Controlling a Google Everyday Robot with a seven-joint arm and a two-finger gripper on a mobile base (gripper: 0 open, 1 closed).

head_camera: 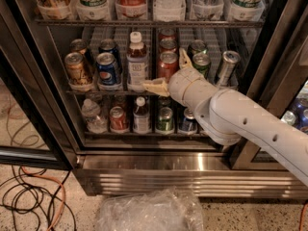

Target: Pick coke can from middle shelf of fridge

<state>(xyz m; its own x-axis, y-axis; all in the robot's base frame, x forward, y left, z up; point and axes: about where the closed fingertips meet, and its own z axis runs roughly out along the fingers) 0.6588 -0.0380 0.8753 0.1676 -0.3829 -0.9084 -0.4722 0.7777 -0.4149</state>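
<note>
The coke can is red with a silver top. It stands at the front of its lane on the middle shelf of the fridge, with two more red cans behind it. My gripper is open right at this can. One finger reaches low past the can's left side and the other finger stands up at its right side. My white arm comes in from the lower right and hides the can's lower right part.
On the same shelf stand a gold can, a blue Pepsi can, a bottle, green cans and a tilted silver can. The lower shelf holds bottles and cans. A plastic bag and cables lie on the floor.
</note>
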